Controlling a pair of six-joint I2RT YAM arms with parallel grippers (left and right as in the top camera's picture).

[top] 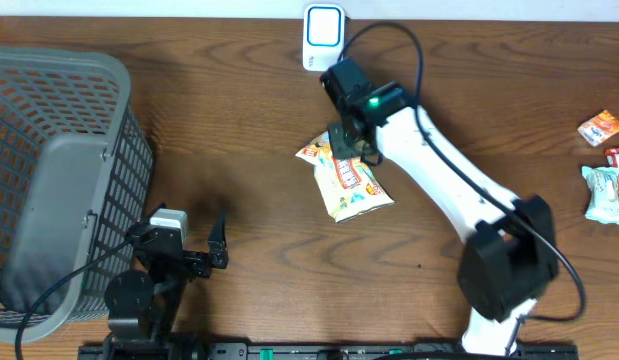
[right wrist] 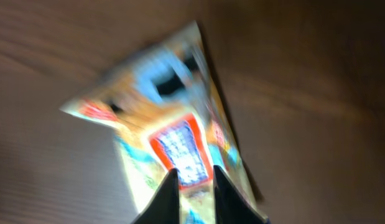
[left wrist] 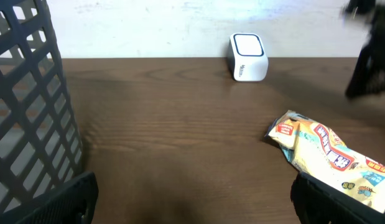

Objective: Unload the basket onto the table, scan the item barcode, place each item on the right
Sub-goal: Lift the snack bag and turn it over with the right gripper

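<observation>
One snack packet [top: 351,182] to deal with: lying flat just behind the middle of the desk [top: 249,120], a little in front of the white scanner [top: 322,37] at the back edge. Looks light and limp, a glossy printed film pillow with crimped ends, orange, yellow and red on a pale ground. Likely to crumple, slide and sag when lifted; contents probably brittle, so a gentle pinch only. Best taken by a crimped end or side seam, keeping the flat printed faces free for the scanner window.

Right fingers [right wrist: 195,171] drawn nearly together over the packet's upper end, well clear of the film and holding nothing. Left fingers [left wrist: 195,193] spread wide, holding nothing, near the front edge beside the grey lattice basket [top: 49,180] at the left. Dark wood-grain desk, smooth and matt. More small wrapped packets [top: 601,127] at the right edge.
</observation>
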